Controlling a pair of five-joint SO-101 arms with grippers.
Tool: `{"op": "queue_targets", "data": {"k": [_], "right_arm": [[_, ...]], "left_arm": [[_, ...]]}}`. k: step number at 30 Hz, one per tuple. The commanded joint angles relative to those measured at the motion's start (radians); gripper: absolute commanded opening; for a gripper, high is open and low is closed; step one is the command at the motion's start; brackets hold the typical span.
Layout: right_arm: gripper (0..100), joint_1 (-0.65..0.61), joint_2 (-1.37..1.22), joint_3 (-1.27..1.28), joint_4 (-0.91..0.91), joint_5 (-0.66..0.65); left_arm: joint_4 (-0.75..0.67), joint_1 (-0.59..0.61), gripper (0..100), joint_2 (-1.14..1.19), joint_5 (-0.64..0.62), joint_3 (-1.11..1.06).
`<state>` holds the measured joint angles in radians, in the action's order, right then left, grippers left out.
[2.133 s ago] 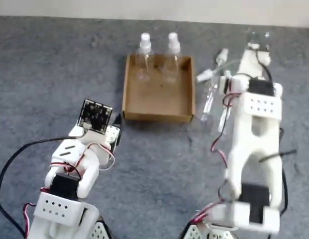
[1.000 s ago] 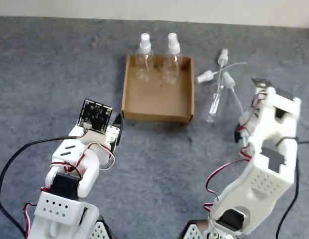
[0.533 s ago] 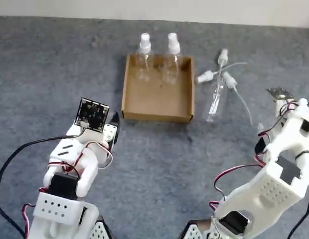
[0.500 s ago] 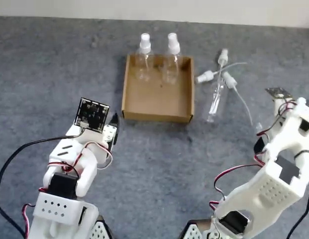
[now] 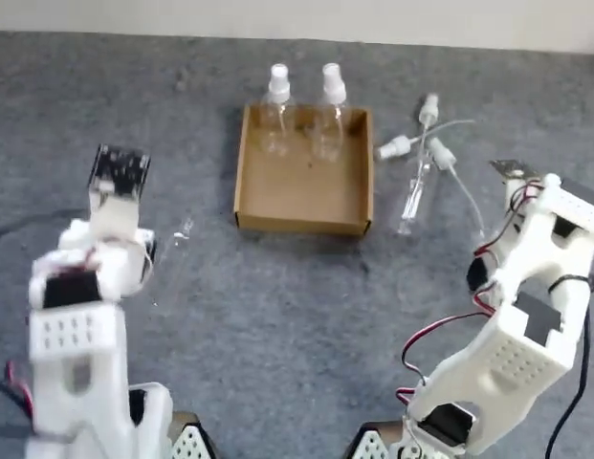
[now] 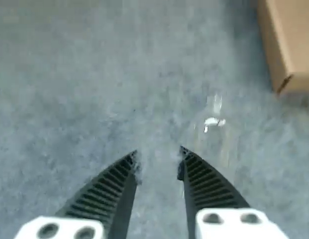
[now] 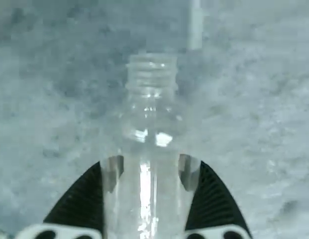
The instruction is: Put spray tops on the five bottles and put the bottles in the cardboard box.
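Observation:
The cardboard box [image 5: 304, 196] lies at the middle back with two capped bottles [image 5: 277, 115] [image 5: 330, 115] lying in it, their caps over its far edge. Right of it are three loose spray tops [image 5: 396, 146] [image 5: 429, 107] [image 5: 441, 155] and a clear bottle [image 5: 411, 196] lying flat. My right gripper [image 7: 150, 167] is shut on an uncapped clear bottle [image 7: 150, 99], threaded neck pointing away, with a spray tube [image 7: 195, 20] beyond it. My left gripper [image 6: 158, 155] hangs open over the carpet. Another clear bottle [image 6: 213, 122] [image 5: 180, 232] lies just beyond it, off to one side, near the box corner [image 6: 286, 50].
Grey carpet covers the whole table. The left arm [image 5: 86, 277] stands left of the box and the right arm [image 5: 526, 287] at the right edge. Open carpet lies in front of the box between the arms.
My right arm drew back from the spray tops with a bottle, out to the right. My left arm swung left, and a clear bottle now shows on the carpet beside it.

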<state>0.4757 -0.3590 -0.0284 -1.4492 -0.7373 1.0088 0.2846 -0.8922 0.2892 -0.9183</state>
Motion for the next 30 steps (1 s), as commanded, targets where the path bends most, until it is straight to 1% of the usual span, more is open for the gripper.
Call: {"op": "queue_targets", "data": {"k": [1,4,6,7,13,16,21,22,24,25,27,30], "right_arm": [[0.3,-0.027,0.11,-0.085,-0.081,0.012],[0.4,0.002,0.162,-0.127,-0.085,0.017],[1.2,0.015,0.173,-0.139,-0.076,0.018],[3.3,0.015,0.173,-0.134,-0.064,0.018],[28.3,0.027,0.15,-0.131,-0.058,0.063],[35.0,0.012,0.131,-0.13,-0.087,0.066],[35.3,-0.03,0.093,-0.134,-0.122,0.071],[35.3,-0.031,0.09,-0.139,-0.125,0.084],[35.3,-0.035,0.093,-0.153,-0.119,0.155],[35.3,-0.044,0.104,-0.202,-0.116,0.19],[35.3,-0.108,0.111,-0.331,-0.113,0.259],[35.3,-0.232,0.085,-0.556,-0.111,0.365]], "left_arm": [[0.104,0.031,9,0.282,0.089,0.271],[0.16,0.022,9,0.364,0.1,0.352],[0.169,0.004,9,0.374,0.1,0.36],[0.169,-0.004,9,0.374,0.095,0.352],[0.152,-0.001,9,0.375,0.097,0.294],[0.101,0.001,9,0.375,0.098,0.254],[0.06,-0.001,9,0.375,0.1,0.206],[0.06,-0.002,9,0.375,0.1,0.202],[0.063,-0.007,9,0.375,0.095,0.2],[0.061,-0.01,9,0.375,0.095,0.2],[0.066,-0.035,9,0.374,0.092,0.202],[0.068,-0.085,9,0.374,0.014,0.203]]}}
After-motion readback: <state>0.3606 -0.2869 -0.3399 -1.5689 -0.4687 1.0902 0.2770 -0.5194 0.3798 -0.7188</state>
